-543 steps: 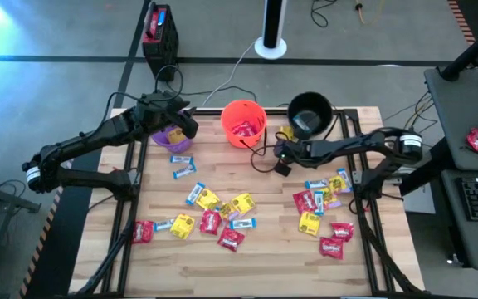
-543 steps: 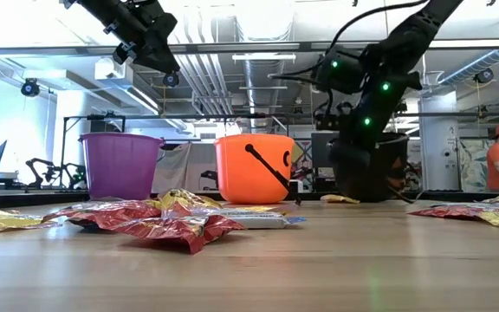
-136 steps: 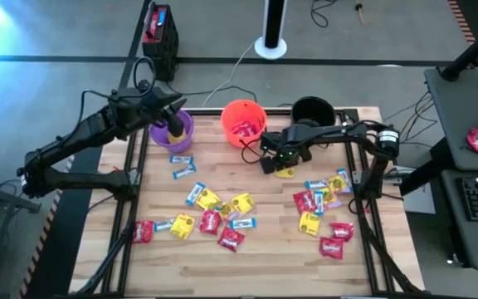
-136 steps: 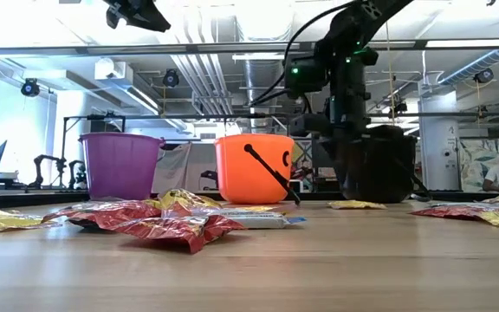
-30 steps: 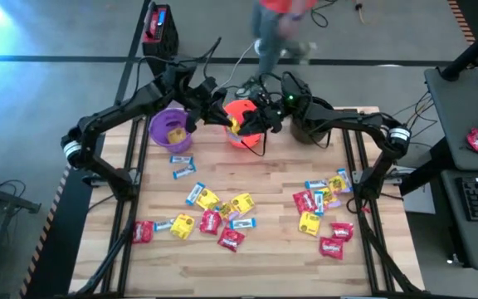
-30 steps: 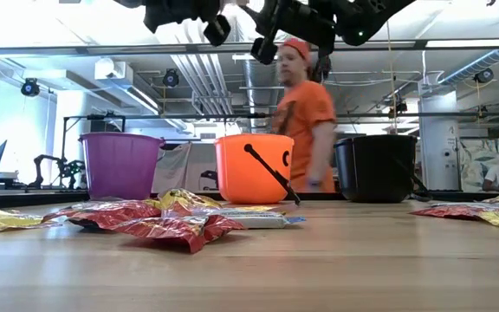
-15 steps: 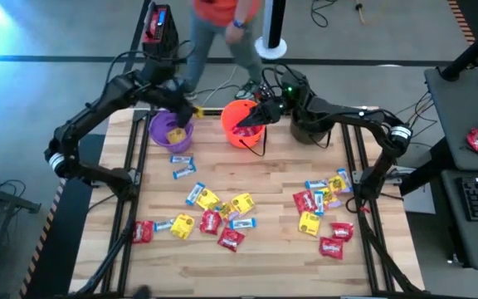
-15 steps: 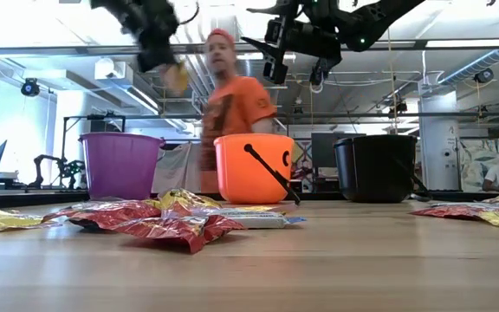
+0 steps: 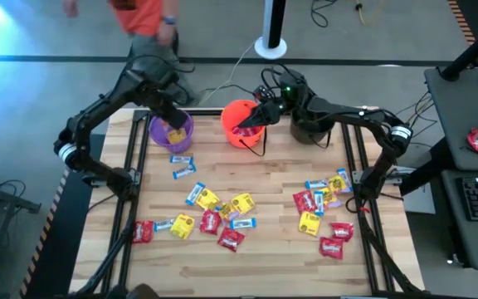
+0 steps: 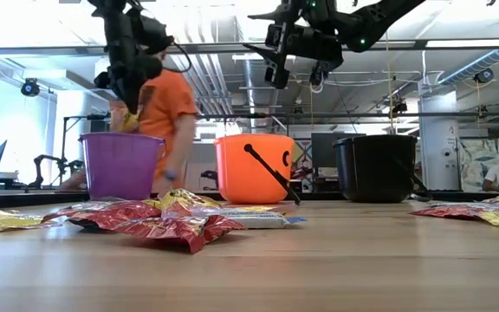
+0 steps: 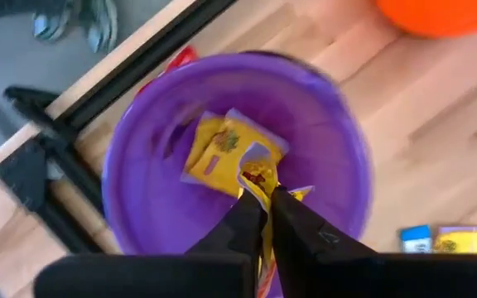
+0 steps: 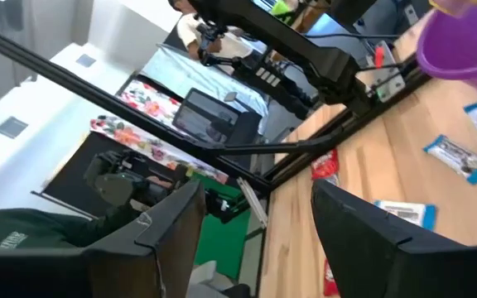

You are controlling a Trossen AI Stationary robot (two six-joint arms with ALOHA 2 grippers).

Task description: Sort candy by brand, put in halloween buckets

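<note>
My left gripper (image 9: 173, 123) points down over the purple bucket (image 9: 171, 133), shut on a yellow candy packet (image 11: 256, 176). Another yellow packet (image 11: 215, 149) lies on that bucket's floor. My right gripper (image 9: 253, 119) hovers level above the orange bucket (image 9: 243, 124), which holds red packets; its fingers stand open with nothing between them (image 12: 255, 240). The black bucket (image 9: 312, 126) stands to the right of the orange one, partly under my right arm. Red, yellow and blue-and-white candy (image 9: 221, 212) lies scattered on the wooden table. My left gripper pinches one end of the yellow packet (image 11: 261, 197) between its two fingertips, coming from above and pointing down. The crumpled packet hangs below the fingers at the purple bucket's mouth (image 10: 116, 118), clear of the table.
A second cluster of candy (image 9: 322, 209) lies at the table's right, and blue packets (image 9: 181, 164) sit near the purple bucket. A person in an orange shirt (image 10: 165, 108) walks behind the table's far edge. A black frame rail (image 9: 135, 178) runs along the table's left side.
Both grippers met at the yellow packet above the orange bucket; the packet has gone with my left gripper. That gripper swung toward the table's left, tipped down and sank over the purple bucket. The person behind the table has walked leftward.
</note>
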